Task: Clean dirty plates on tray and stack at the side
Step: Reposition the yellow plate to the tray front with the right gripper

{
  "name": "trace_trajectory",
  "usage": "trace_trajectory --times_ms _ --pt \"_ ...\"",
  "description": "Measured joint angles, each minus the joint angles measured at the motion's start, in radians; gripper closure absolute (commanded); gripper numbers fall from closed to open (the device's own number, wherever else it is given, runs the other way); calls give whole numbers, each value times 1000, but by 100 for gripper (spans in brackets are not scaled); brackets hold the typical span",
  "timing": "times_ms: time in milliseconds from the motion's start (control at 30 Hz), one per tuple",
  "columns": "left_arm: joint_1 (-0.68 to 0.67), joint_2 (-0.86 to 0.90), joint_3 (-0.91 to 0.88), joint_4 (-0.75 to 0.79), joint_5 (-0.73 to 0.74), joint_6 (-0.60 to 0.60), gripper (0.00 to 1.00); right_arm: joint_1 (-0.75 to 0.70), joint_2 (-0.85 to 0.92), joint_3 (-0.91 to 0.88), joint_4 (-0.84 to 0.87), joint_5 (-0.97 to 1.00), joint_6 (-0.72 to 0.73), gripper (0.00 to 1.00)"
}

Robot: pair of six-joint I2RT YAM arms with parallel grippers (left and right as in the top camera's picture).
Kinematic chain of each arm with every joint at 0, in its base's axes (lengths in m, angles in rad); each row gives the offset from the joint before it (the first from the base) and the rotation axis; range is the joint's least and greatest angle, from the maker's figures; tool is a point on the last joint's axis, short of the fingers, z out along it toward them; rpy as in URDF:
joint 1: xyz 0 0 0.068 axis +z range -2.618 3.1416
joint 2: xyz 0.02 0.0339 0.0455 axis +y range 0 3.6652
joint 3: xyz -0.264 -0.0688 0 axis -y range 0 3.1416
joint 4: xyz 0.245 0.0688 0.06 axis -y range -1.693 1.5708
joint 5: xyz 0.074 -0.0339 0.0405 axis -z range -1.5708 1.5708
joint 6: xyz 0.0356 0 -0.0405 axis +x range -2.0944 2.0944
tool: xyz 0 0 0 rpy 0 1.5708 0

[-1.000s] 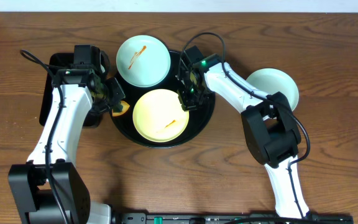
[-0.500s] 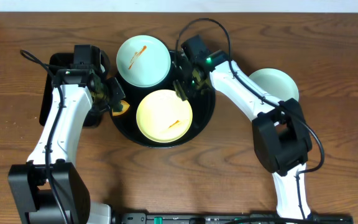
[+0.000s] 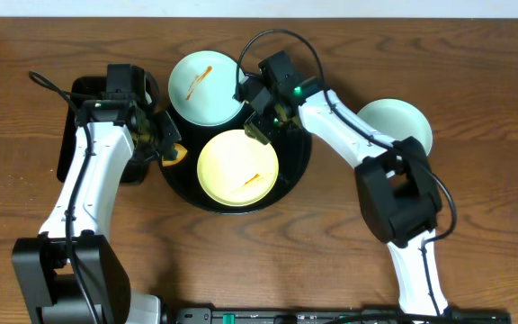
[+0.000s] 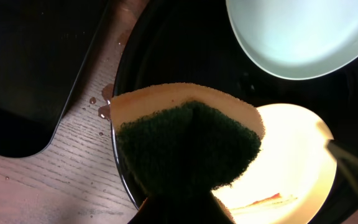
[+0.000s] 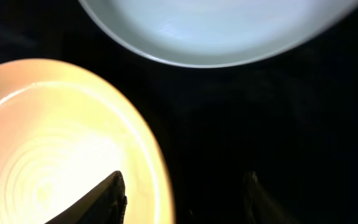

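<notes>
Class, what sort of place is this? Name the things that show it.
Likely a robot lab bench set up for dishwashing practice: two robot arms at a wooden table, sauce-streaked plates on a round black tray, a sponge in the left tool.

Left end effector [image 3: 164,142] clamped on sponge [image 4: 188,149], right end effector [image 5: 180,198] fingers apart

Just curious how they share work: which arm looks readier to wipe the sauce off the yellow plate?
Left. The left hand is shut on the sponge at the tray's rim, beside the yellow plate. The right hand is open and empty over that plate's edge, probably to steady it.
</notes>
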State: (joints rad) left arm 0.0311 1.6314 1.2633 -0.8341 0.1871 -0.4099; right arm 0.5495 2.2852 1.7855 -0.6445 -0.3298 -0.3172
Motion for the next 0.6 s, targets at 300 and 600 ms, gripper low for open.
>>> trace_trajectory --times_ms 300,600 --pt "0 0 0 0 0 0 92 30 53 0 41 -45 32 99" --pt "0 0 0 0 0 0 92 35 48 0 -26 -48 155 99"
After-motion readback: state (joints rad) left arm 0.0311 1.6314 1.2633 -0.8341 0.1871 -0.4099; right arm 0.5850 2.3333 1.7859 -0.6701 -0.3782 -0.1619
